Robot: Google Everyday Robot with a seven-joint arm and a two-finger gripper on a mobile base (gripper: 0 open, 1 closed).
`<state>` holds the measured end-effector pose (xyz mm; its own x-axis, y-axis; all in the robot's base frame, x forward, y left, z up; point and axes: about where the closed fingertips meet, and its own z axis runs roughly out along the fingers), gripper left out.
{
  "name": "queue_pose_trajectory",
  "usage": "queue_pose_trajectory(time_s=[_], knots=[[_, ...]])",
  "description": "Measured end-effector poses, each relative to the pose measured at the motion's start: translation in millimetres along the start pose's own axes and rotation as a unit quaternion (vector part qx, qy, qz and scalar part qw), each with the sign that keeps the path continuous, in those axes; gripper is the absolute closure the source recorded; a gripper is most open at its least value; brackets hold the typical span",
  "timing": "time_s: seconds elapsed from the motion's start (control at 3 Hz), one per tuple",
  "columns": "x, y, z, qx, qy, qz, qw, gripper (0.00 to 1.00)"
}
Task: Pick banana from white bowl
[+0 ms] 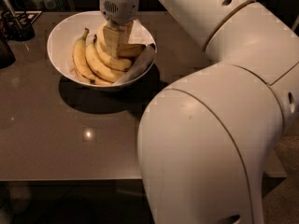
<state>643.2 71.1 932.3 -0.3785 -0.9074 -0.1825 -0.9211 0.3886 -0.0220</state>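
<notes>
The white bowl (60, 36) stands on the dark table at the back left, with several yellow bananas and crumpled paper (140, 62) inside. The leftmost banana (79, 59) is curved and has a long brownish stem pointing up. Two more bananas (105, 64) lie beside it toward the middle. My gripper (114, 41) reaches straight down from above into the middle of the bowl, among the bananas on the right side. It hides part of the bananas under it.
The brown table (70, 139) has its front edge near the bottom. A dark holder with utensils (16, 24) stands at the back left corner. My own large white arm (210, 125) fills the right half of the view.
</notes>
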Motion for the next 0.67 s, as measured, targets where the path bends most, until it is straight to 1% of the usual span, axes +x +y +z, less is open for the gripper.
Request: queue_pose_trajectory(time_s=[0.33, 0.67], knots=[[-6, 1, -17, 0.010, -0.053, -0.030, 0.9981, 1.00], [-1, 13, -50, 0.014, -0.120, -0.082, 0.9893, 1.00]])
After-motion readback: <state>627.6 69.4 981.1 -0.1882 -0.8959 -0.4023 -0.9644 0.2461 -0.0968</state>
